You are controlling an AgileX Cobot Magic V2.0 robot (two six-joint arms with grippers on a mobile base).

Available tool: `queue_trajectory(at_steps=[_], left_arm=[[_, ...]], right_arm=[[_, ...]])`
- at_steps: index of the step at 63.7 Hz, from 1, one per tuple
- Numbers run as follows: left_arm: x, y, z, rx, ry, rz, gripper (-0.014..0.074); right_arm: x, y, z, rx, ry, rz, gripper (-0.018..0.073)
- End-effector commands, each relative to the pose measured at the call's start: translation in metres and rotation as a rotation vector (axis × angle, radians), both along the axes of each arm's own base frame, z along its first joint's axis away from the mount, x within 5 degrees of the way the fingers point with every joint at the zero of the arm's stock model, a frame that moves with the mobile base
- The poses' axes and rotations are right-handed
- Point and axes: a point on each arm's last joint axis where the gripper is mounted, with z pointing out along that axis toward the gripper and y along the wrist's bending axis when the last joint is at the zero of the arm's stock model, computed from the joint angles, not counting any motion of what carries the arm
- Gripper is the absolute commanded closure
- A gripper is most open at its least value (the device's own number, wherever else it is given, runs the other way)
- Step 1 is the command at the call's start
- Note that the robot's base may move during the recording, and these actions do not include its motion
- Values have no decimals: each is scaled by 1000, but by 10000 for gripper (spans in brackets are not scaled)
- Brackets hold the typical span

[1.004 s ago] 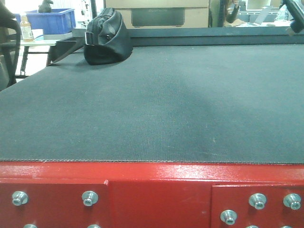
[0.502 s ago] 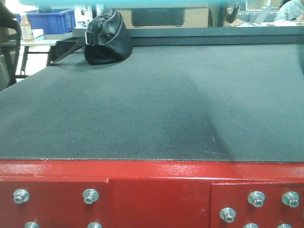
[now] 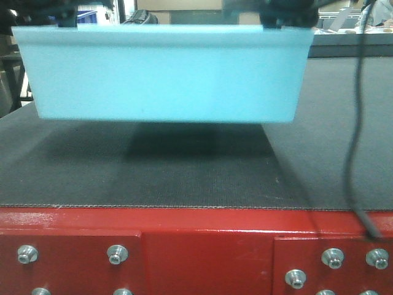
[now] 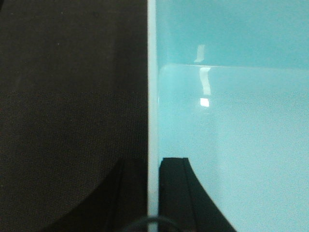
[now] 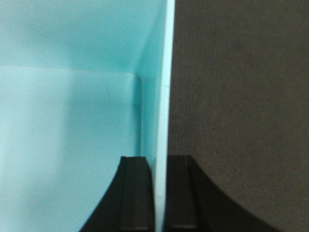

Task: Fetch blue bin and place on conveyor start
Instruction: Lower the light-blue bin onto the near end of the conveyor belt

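The blue bin point(image 3: 166, 77) has dropped into my front view since half a second ago, when only its edge showed at the top.
It hangs over the conveyor start point(image 3: 184, 178), just behind the red frame point(image 3: 202, 236), with its shadow on the belt beneath. My left gripper point(image 4: 153, 162) has its fingers point(image 4: 176, 166) closed on the left wall, one inside and one outside. My right gripper point(image 5: 161, 159) pinches the right wall the same way. A black cable point(image 3: 353, 123) dangles at right.

Pale aqua blue bin point(image 3: 166, 77) level, airborne above dark conveyor start point(image 3: 184, 178).
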Motion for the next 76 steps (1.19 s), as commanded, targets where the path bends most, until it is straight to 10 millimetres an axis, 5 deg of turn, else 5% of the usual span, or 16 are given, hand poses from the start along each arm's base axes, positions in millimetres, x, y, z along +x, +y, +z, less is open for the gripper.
queue_trajectory(at_steps=[1,8,15,29,37,51,61,68,76], left_arm=[[5,-21,0,-110,-57,-42,708],[9,-22,-12,-100,-29,-40,708],[9,-22,-12,-97,-28,-40,656],[9,-15,-14,-77,-6,-19,195],[10,-4,-16,-76,30,38,76],[10,4,-11,-48,45,65,112],[4,6,9,-27,55,74,257],[-3,8,28,-29,30,44,430],[-16,11,53,-35,-24,6,653]], right_arm=[[5,19,-2,85,-64,56,724],[7,20,-8,83,-49,54,673],[8,20,-11,80,-42,53,501],[5,13,-13,51,11,16,253],[6,2,-14,50,44,-53,239],[4,0,-8,53,23,-51,240],[-5,-4,17,77,-31,-47,259],[-14,-8,37,75,-75,-18,370],[-26,-14,61,64,-128,25,603]])
